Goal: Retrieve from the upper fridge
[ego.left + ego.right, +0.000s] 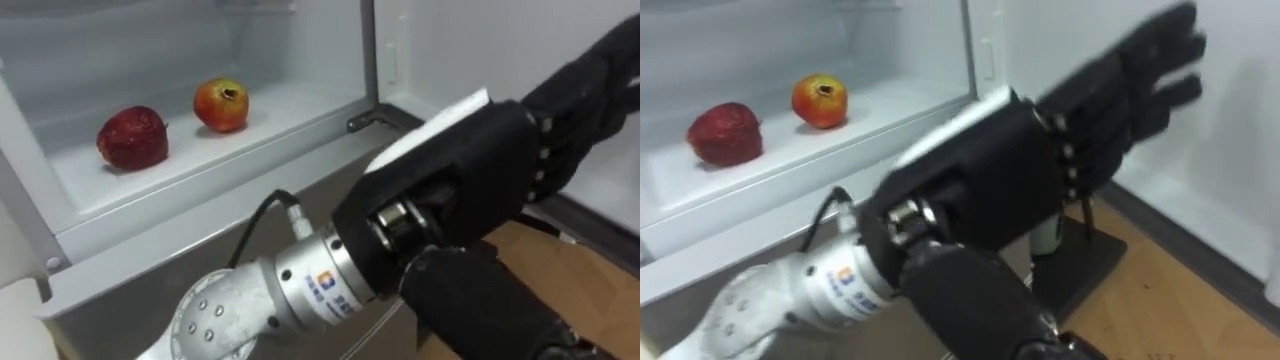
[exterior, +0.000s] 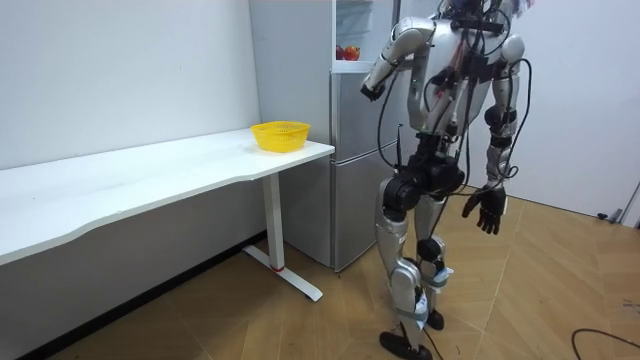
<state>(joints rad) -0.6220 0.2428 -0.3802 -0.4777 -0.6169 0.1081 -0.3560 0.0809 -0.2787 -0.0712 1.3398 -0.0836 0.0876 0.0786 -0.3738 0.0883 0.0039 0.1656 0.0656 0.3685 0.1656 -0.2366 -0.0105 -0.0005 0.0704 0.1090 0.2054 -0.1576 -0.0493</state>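
The upper fridge compartment (image 1: 300,110) stands open in front of me. On its white shelf lie two fruits: a dark red one (image 1: 132,137) at the left and an orange-red one (image 1: 221,105) a little further back to its right. My left hand (image 1: 470,170) is raised before the shelf's right end, to the right of both fruits and clear of them. Its fingers (image 1: 1140,70) are stretched straight and it holds nothing. In the room view I stand upright at the fridge (image 2: 355,150), and my right hand (image 2: 487,212) hangs open and empty at my side.
The fridge's right wall and frame (image 1: 372,60) rise just behind my left hand. A black stand (image 1: 1080,260) sits on the wooden floor below. To the room view's left, a long white table (image 2: 150,180) carries a yellow basket (image 2: 280,135).
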